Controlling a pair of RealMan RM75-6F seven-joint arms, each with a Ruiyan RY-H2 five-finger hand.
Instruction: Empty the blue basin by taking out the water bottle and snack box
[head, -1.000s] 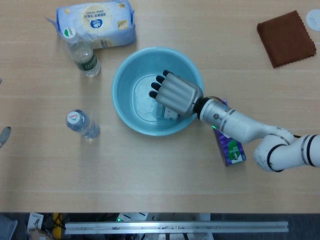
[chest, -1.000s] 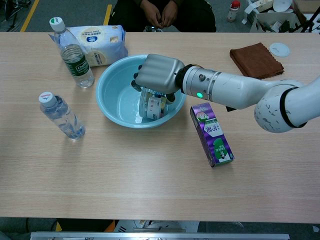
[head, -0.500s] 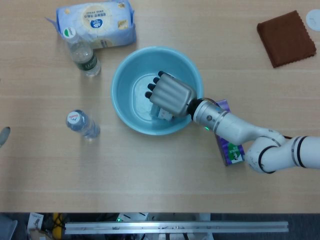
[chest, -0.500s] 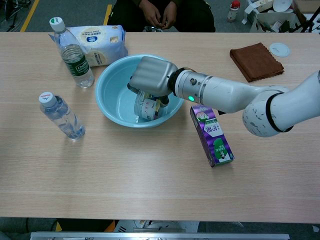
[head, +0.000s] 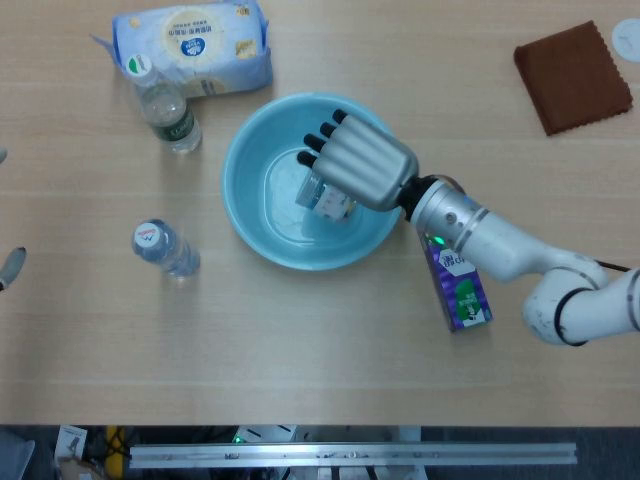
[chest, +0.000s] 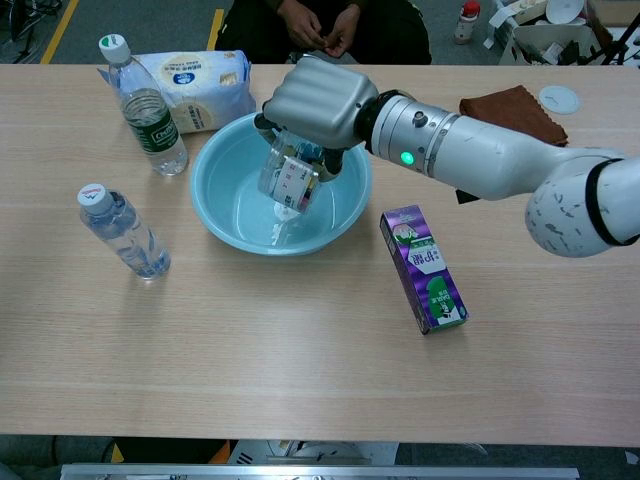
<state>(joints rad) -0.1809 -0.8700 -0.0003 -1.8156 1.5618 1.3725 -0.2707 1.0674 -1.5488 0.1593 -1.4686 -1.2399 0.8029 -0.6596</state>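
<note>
The blue basin (head: 250, 205) (chest: 225, 190) stands at the table's middle. My right hand (head: 362, 165) (chest: 318, 98) hangs over it and grips a small clear water bottle (head: 325, 195) (chest: 288, 178) with a white label. The bottle is tilted and lifted off the basin floor, its lower end still within the rim. A purple snack box (head: 460, 287) (chest: 425, 268) lies flat on the table just right of the basin, under my right forearm. Only a grey sliver at the head view's left edge (head: 8, 265) may be my left hand.
Two more water bottles are left of the basin: a green-labelled one (chest: 147, 108) and one nearer the front (chest: 125, 232). A blue-white bag (chest: 195, 88) lies behind the basin. A brown cloth (chest: 512, 120) and a white disc (chest: 558, 98) are at the back right.
My right hand has risen from the basin floor with the bottle in it and shifted towards the basin's far right side. The bottle now hangs tilted above the bottom.
</note>
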